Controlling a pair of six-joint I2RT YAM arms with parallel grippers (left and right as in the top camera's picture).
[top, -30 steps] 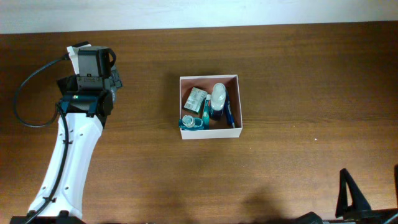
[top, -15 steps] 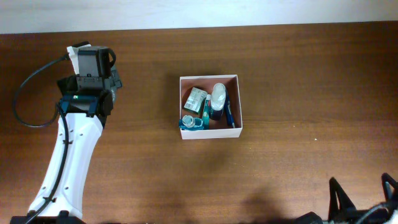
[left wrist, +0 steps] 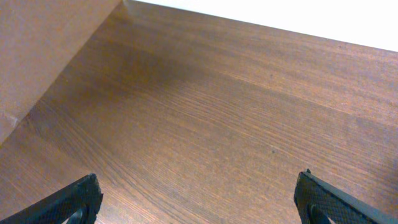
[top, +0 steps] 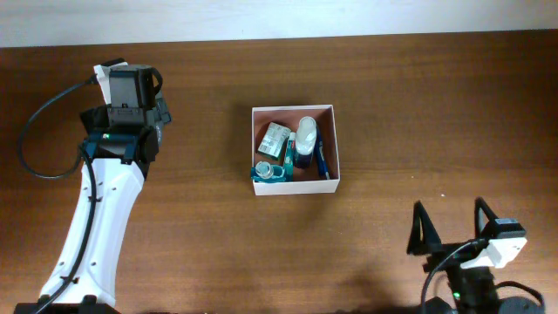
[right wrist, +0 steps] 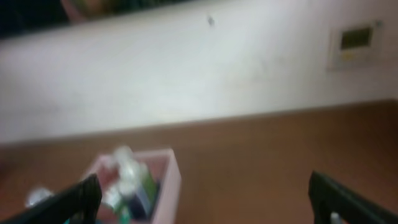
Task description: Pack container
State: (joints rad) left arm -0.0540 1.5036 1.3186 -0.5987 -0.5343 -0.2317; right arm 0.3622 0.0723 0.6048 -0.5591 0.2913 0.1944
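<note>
The container (top: 296, 187), a square shallow box with white walls and a reddish-brown inside, sits mid-table. In it lie a silver packet (top: 275, 138), a white-capped bottle (top: 305, 138), a teal glass bottle (top: 268, 172) and a blue pen (top: 322, 160). My right gripper (top: 452, 228) hovers open near the front edge, to the right of the box and well apart from it. Its blurred wrist view has the container (right wrist: 169, 180) at lower left, beyond the open right gripper (right wrist: 205, 199). My left gripper (left wrist: 199, 202) is open over bare wood, far left of the box.
The left arm (top: 103, 196) stretches from the front left corner toward the back, with a black cable (top: 35, 131) looping beside it. A pale wall (right wrist: 186, 74) runs along the table's far edge.
The right gripper has come down and forward from the bottom right corner into the overhead view and moved left. The left arm and the container's contents have not moved.
</note>
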